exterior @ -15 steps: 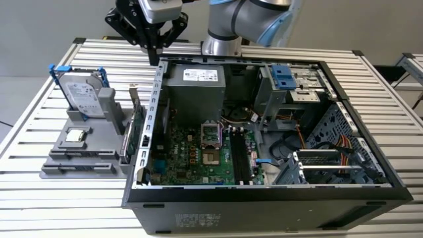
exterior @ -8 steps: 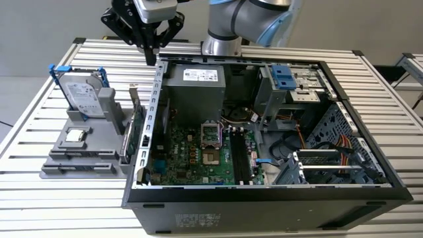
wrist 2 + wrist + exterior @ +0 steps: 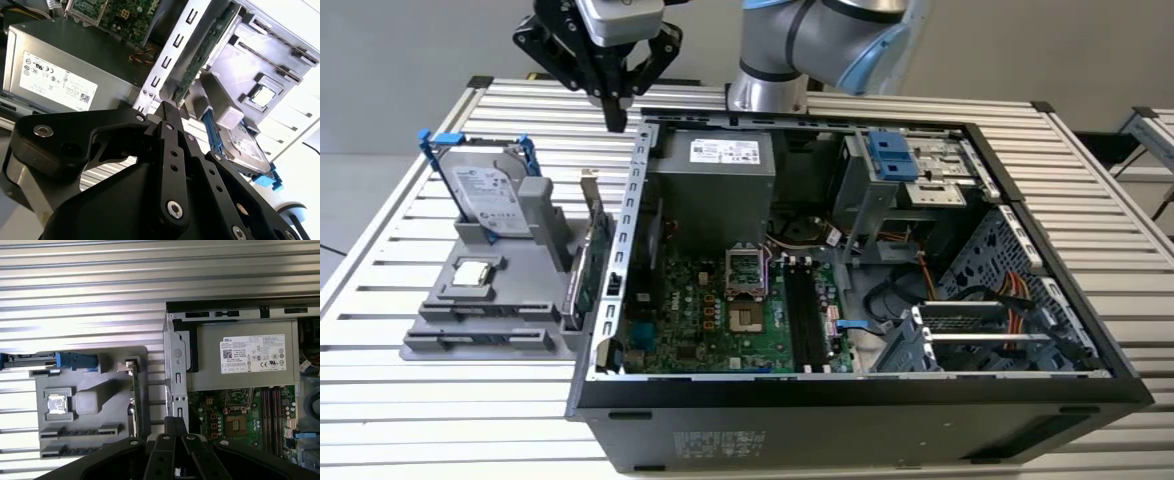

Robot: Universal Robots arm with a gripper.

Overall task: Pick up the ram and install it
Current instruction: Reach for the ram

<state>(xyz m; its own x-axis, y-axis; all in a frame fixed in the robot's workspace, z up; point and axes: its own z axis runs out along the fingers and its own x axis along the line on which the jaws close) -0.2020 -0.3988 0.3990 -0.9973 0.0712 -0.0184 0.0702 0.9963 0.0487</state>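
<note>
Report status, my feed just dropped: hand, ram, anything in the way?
Hand shut, empty, above the case wall. No ram in it. Expansion card and hard drive stand in the holder nearby.

In the exterior view the upper edge cuts off the grey-and-blue robot arm (image 3: 807,45) and the black gripper's (image 3: 616,124) body; the lower edge cuts the slatted metal table's (image 3: 454,425) near side. The silver hard drive's (image 3: 488,195) lower end is hidden in the grey plastic holder (image 3: 443,345).

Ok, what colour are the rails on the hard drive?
The rails are blue; the exterior view shows them best.
</note>
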